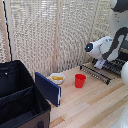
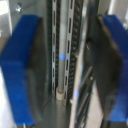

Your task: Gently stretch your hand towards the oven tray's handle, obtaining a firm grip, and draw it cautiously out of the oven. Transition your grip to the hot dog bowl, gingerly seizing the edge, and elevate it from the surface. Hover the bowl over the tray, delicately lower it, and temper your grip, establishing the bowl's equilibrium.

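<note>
The oven tray point(image 1: 102, 71), a dark wire rack, sticks out over the wooden table from the oven point(image 1: 120, 64) at the exterior view's right; the arm hides most of the oven. The tray's handle point(image 1: 93, 74) is the thin bar along its front edge. My gripper point(image 1: 99, 63) hangs just above the rack, open. In the wrist view the gripper point(image 2: 65, 70) shows blue fingers point(image 2: 20, 70) wide apart, with rack bars point(image 2: 62, 55) blurred between them. The hot dog bowl point(image 1: 57, 78), white with yellow food, sits on the table to the exterior view's left of the rack.
A red cup point(image 1: 80, 80) stands between the bowl and the rack. A large black fabric case point(image 1: 17, 95) with a blue book beside it fills the exterior view's left, close to the bowl. A pale lattice screen point(image 1: 45, 35) stands behind the table.
</note>
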Motion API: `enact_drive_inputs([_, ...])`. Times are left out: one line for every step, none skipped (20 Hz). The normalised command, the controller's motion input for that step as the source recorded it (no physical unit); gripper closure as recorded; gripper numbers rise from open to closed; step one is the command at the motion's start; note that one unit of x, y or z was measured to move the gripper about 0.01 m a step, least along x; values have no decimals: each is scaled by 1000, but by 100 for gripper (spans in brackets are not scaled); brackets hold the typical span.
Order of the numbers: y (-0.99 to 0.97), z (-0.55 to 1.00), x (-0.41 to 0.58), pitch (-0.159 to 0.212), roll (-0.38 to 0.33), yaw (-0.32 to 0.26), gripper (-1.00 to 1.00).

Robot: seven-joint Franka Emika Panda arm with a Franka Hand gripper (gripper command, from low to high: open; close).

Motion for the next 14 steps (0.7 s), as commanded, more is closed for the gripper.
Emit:
enact_drive_inputs([154,137,0,42,108,-146,100])
enact_drive_inputs([134,146,0,43,121,-147,100])
enact_drive_inputs([174,146,3,49,121,-152,100])
enact_drive_inputs([217,111,77,56,116,-162,100])
enact_drive_inputs([329,43,57,45,103,-167,100])
enact_drive_inputs([529,29,51,42,86,-186,100])
enact_drive_inputs([551,0,74,58,79,-181,100])
enact_drive_inputs([560,3,54,68,101,-168,100])
enact_drive_inputs([606,9,3,64,100,-150,100])
enact_drive_inputs([609,0,11,70,99,-149,100])
enact_drive_inputs([614,0,11,71,93,-149,100])
enact_drive_inputs([611,0,14,72,90,-151,100])
enact_drive_inputs([617,0,17,78,71,-156,100])
enact_drive_inputs([617,0,14,75,67,-158,100])
